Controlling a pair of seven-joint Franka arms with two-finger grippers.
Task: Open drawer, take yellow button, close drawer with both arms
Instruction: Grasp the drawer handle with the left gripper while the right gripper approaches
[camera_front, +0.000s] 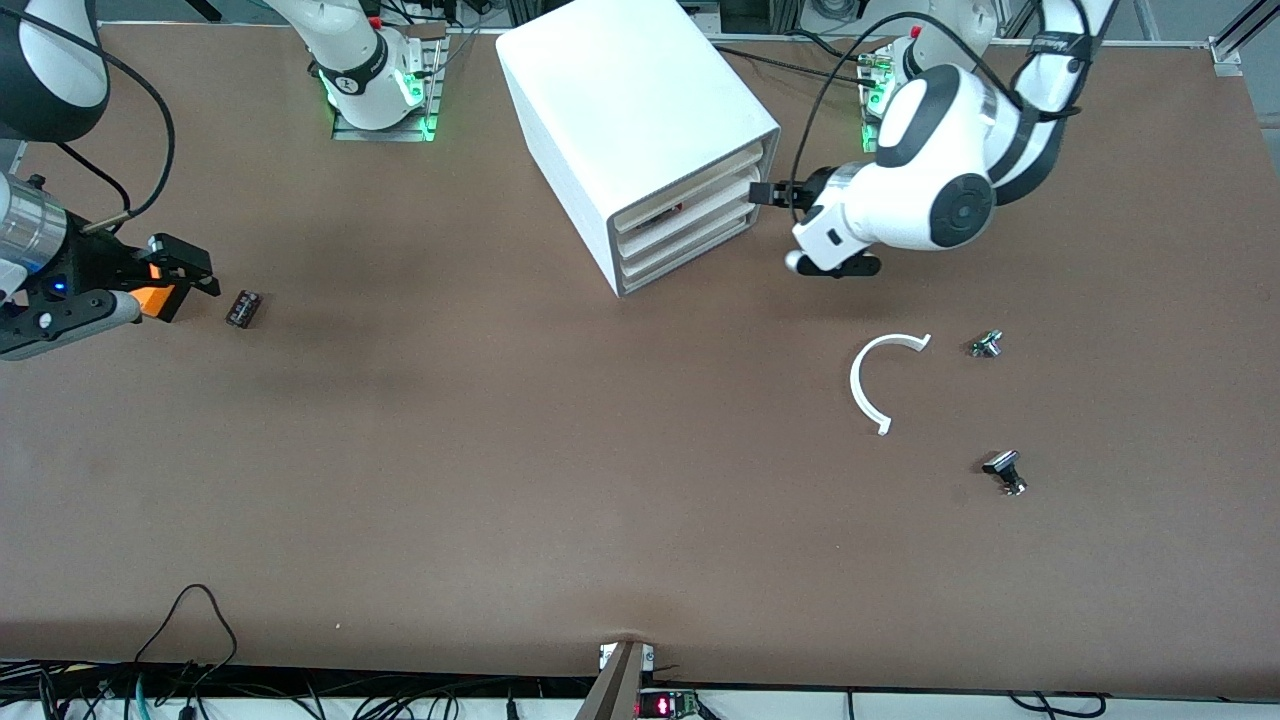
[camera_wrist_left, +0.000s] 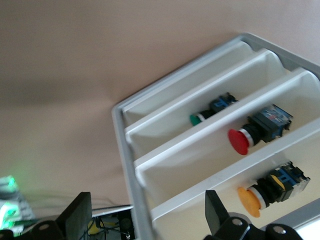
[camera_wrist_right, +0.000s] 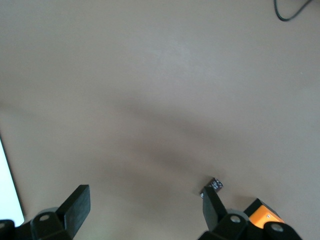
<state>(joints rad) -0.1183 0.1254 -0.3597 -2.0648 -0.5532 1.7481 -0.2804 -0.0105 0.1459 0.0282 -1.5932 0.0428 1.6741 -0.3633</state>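
left gripper (camera_front: 768, 192) has its fingers (camera_wrist_left: 80, 216) spread wide, nothing between them, and it's moving by the drawer fronts of the cabinet (camera_front: 620, 110) in the upper middle of the frame. Its wrist cam looks into three stepped trays with one button each: a green one (camera_wrist_left: 196, 119), a red one (camera_wrist_left: 239, 141), and the orange button (camera_wrist_left: 249, 201), which lies in the drawer (camera_wrist_left: 190, 196) closest to the fingers. Can't tell from the front view which level that is

right gripper (camera_front: 185, 272) is also wide open and holding nothing, high over the table (camera_front: 500, 450) at the right arm's end, mid-height in the frame. There's an orange box (camera_front: 155, 298) below its fingers and a small dark part (camera_front: 243, 308) near it

Lower down at the left arm's end there's a white C-shaped ring (camera_front: 878, 385) and two little silver-black buttons (camera_front: 986, 345) (camera_front: 1006, 472)
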